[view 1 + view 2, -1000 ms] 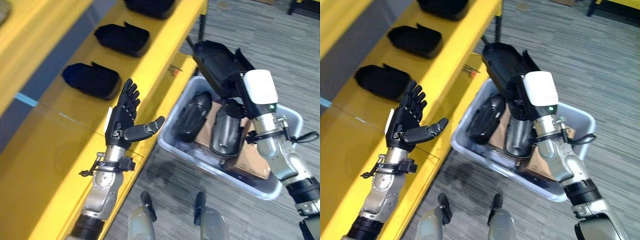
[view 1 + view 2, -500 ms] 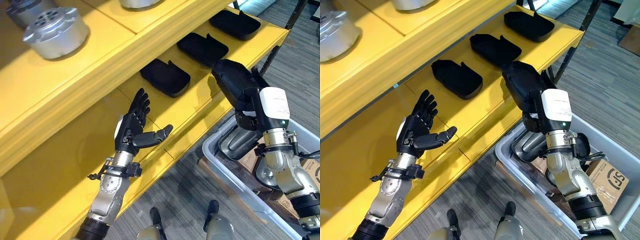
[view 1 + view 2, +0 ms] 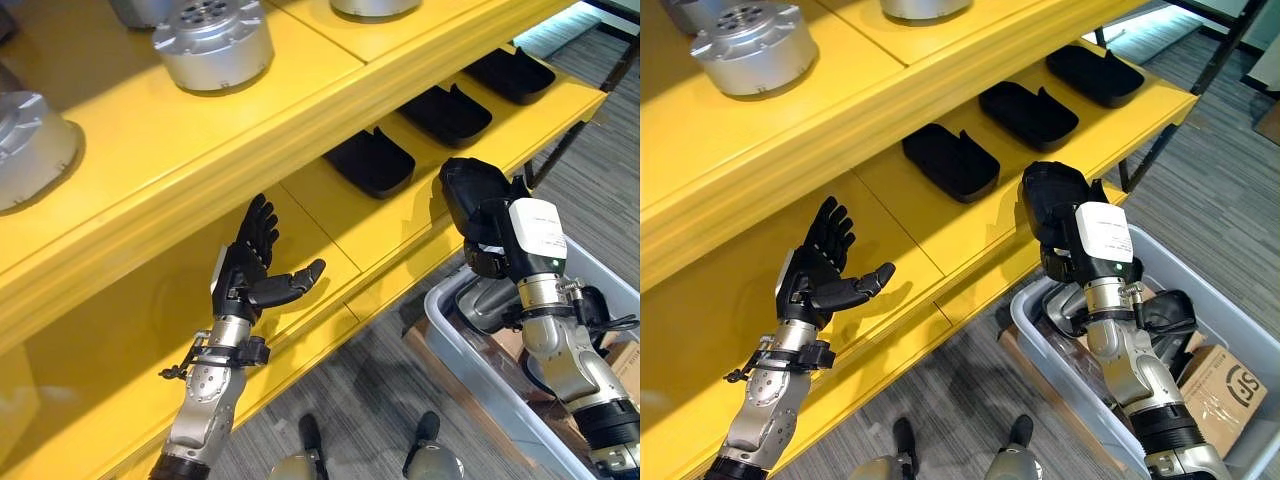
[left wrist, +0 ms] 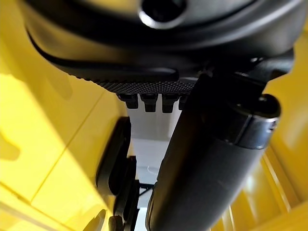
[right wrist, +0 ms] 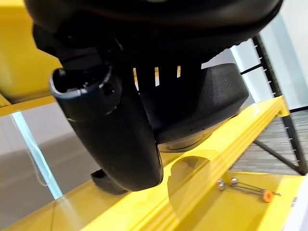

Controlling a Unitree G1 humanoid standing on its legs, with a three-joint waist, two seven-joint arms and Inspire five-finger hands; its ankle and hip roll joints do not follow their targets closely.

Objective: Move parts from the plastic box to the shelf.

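My right hand (image 3: 487,258) is shut on a black moulded part (image 3: 466,190) and holds it over the front edge of the lower yellow shelf (image 3: 400,235). In the right wrist view the thumb (image 5: 113,134) curls round this part (image 5: 207,103) just above the shelf's lip. Three like black parts (image 3: 370,160) (image 3: 445,113) (image 3: 515,75) lie in a row on that shelf. The grey plastic box (image 3: 440,300) stands on the floor at lower right, with more dark parts (image 3: 1165,315) in it. My left hand (image 3: 250,272) is open, palm facing inward, over the shelf to the left.
Silver round metal parts (image 3: 212,40) (image 3: 30,140) stand on the upper shelf (image 3: 230,150). A cardboard carton (image 3: 1225,385) lies in the box. A black shelf post (image 3: 1160,135) stands at the far right. A small pin with an orange tip (image 5: 245,185) lies below the shelf's lip.
The camera has swung up toward the shelves. My right hand has carried the black part from above the box to the lower shelf's front edge. The left hand stays open.
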